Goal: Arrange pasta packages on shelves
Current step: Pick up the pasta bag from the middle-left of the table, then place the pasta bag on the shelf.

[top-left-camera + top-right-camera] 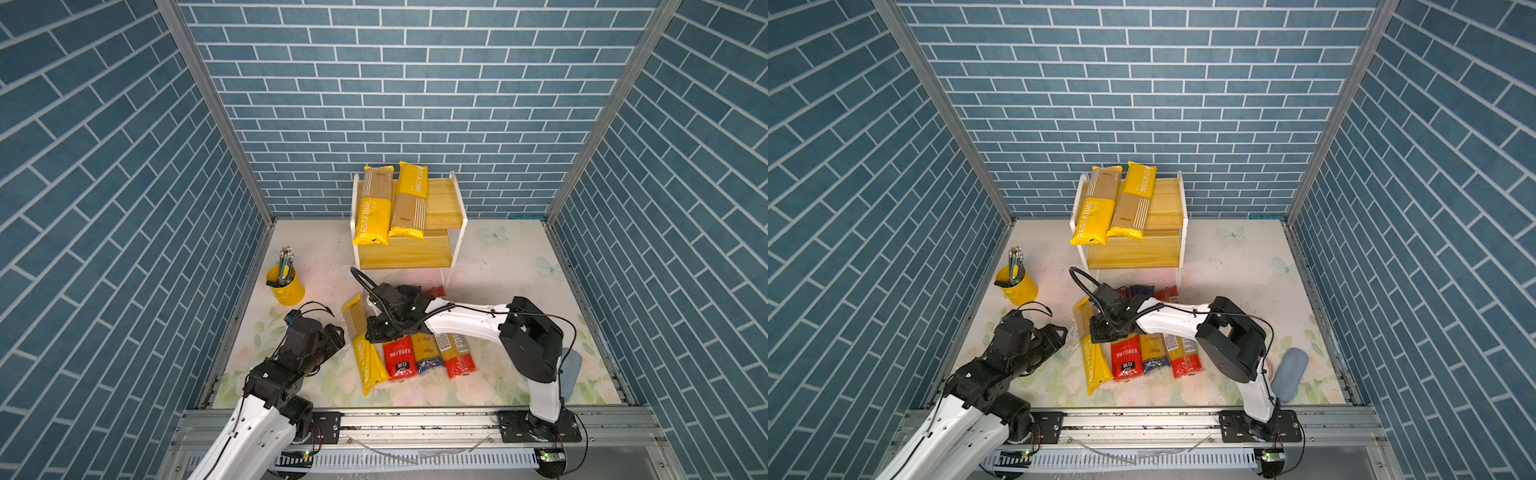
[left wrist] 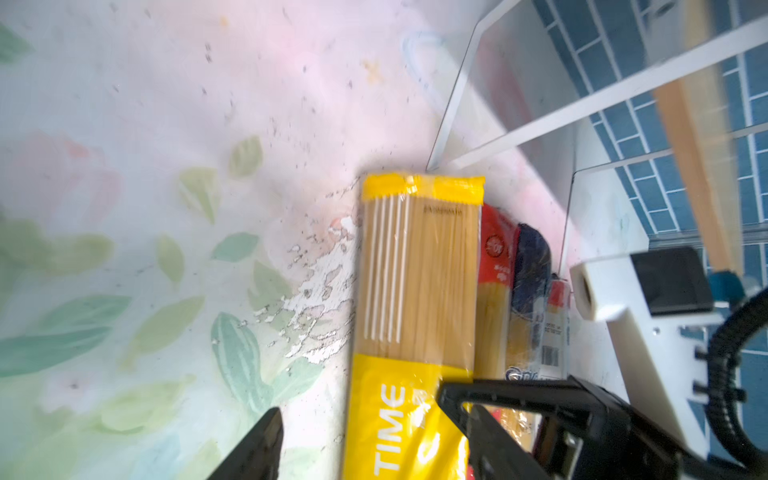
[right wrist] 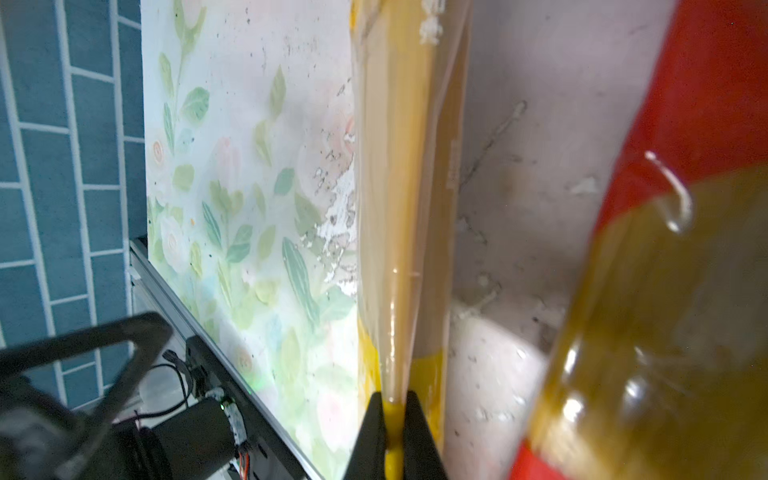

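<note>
Bright, even light from above fills both sharp top views, leaving only soft shadows beneath the shelves [image 1: 444, 199], while the wrist views are softer: the yellow pasta package [image 3: 395, 208] and the red-ended pasta package [image 3: 665, 291] blur close up, streaked with glare.

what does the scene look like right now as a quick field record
rack: two tiers, yellow boards
top board: end PASTATIME bag, middle PASTATIME bag
lower board: no bag visible
table: third PASTATIME bag, red bag, blue bag, red-ended bag
right fingers: shut on third PASTATIME bag's edge
left fingers: open, holding nothing
pencil cup: on table, apart from rack
</note>
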Motion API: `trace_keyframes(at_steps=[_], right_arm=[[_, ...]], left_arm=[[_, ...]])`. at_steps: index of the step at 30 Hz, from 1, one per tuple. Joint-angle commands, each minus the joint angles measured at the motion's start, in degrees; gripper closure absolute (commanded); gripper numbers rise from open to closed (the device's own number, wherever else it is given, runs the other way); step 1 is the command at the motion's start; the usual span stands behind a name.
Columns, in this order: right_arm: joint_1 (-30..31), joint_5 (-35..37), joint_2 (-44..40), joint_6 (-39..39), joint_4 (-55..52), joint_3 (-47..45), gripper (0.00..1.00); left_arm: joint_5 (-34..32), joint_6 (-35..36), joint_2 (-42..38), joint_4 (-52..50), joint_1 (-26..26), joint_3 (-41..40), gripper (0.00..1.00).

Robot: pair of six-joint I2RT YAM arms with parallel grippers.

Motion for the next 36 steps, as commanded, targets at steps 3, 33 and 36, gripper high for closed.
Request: trace_keyframes(at_steps=[3,33,36], right_arm=[[0.8,4.4,-9.4,-11.3,-7.5,0.1,1.00],[-7.5,1.2,-32.3,-33.1,-39.8,27.5,1.00],[-11.1,0.9,-32.1,-30.6,-37.3,29.3,1.00]], left_arm=[[-3.6,4.2,0.9,-3.7,0.1,3.9,0.28],[3.1,7.3,2.0,23.0,-0.9,1.4,0.26],[3.3,9.1,3.2,22.9,-2.1,3.3,0.27]])
